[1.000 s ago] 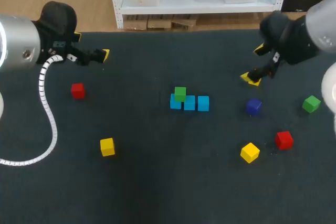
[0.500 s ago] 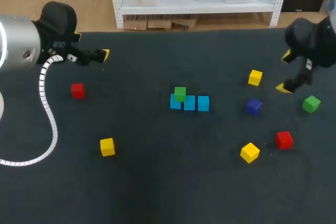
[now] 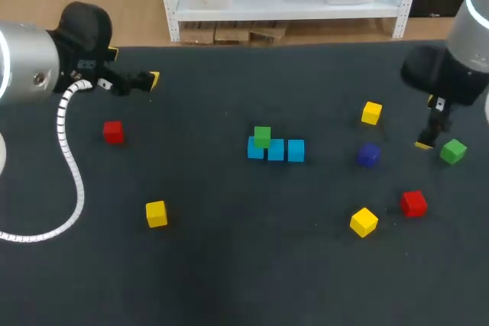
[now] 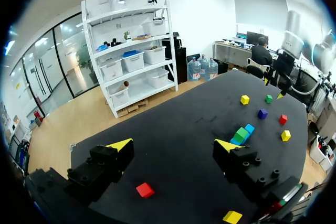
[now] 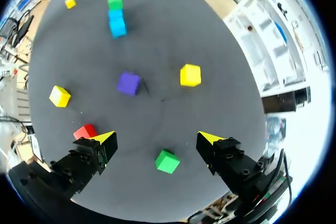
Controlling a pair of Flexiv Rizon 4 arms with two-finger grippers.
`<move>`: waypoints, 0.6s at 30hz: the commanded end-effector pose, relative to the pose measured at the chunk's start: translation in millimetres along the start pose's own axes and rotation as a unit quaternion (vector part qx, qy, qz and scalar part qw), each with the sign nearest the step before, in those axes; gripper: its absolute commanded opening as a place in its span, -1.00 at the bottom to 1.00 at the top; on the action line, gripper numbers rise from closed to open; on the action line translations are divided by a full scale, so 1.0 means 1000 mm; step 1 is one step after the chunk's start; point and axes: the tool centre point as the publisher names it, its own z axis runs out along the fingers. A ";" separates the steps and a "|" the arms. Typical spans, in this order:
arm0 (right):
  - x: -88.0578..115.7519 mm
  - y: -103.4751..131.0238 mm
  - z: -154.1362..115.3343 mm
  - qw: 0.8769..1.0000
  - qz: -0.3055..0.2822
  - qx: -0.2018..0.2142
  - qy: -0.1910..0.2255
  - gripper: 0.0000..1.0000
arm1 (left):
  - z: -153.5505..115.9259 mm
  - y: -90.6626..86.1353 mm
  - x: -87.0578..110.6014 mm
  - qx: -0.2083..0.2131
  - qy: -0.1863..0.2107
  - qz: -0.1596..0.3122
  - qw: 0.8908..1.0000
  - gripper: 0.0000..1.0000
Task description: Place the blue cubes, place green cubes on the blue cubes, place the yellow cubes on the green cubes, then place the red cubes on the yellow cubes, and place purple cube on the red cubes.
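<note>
**Desk:** From overhead, where are the arms standing?

**Photographer:** The left end effector (image 3: 134, 66) is hanging open near the table's (image 3: 229, 265) far left edge, well apart from the left red cube (image 3: 113, 132). The right end effector (image 3: 428, 124) is pointing down just beside the loose green cube (image 3: 453, 151). Three blue cubes (image 3: 276, 150) are sitting in a row mid-table, with the stacked green cube (image 3: 262, 137) riding on the leftmost one.

**Desk:** And the left wrist?

**Photographer:** Its fingers are spreading wide and gripping nothing, with the left red cube (image 4: 145, 190) lying under the gap.

**Desk:** The right wrist?

**Photographer:** The fingers are standing apart, and the loose green cube (image 5: 167, 161) is lying between them, untouched. Ahead, the purple cube (image 5: 128, 83) and a yellow cube (image 5: 190, 75) are resting side by side. The right red cube (image 5: 85, 131) is sitting just beside one finger.
</note>
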 end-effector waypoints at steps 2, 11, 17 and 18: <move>0.007 -0.009 0.007 0.998 0.061 -0.001 0.032 1.00 | 0.000 0.002 0.001 0.004 -0.002 0.000 1.000 1.00; 0.035 -0.013 0.015 0.993 0.117 -0.023 0.020 1.00 | 0.000 0.002 0.001 0.004 -0.002 0.000 1.000 1.00; 0.047 -0.009 0.025 0.989 0.136 -0.055 0.021 1.00 | 0.000 0.002 0.001 0.004 -0.002 0.000 1.000 1.00; 0.048 -0.008 0.026 0.989 0.136 -0.058 0.022 1.00 | 0.000 0.002 0.001 0.004 -0.002 0.000 1.000 1.00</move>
